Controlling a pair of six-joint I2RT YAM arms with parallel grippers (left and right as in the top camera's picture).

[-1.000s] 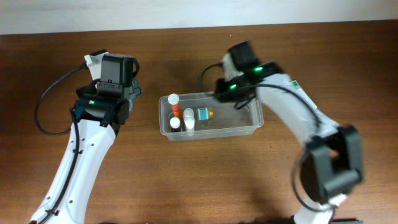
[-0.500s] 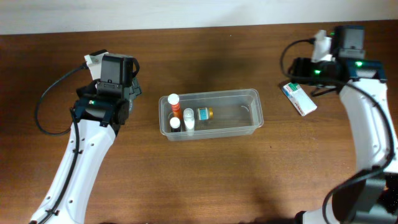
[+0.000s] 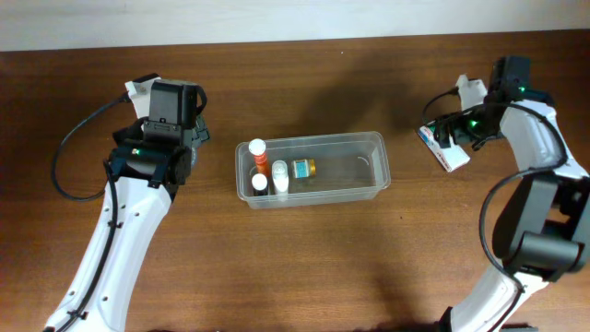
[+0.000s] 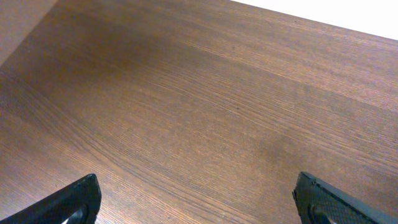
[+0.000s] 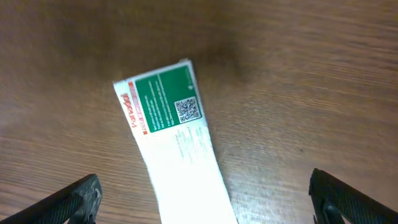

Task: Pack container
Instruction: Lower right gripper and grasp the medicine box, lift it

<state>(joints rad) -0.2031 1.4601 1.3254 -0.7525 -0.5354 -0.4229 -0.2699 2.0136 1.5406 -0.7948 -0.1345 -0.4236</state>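
White arms (image 3: 115,242), black joints (image 3: 155,155), black cables (image 3: 57,164).

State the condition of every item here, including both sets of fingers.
container: uncovered, upright, four bottles in its left half.
white-capped orange bottle: upright in the container.
other white-capped bottles: two, upright beside it.
amber bottle: lying on its side in the container.
white-and-green box: flat on the table, outside the container.
left fingers: open, empty, over the table.
right fingers: open above the box, not gripping it.
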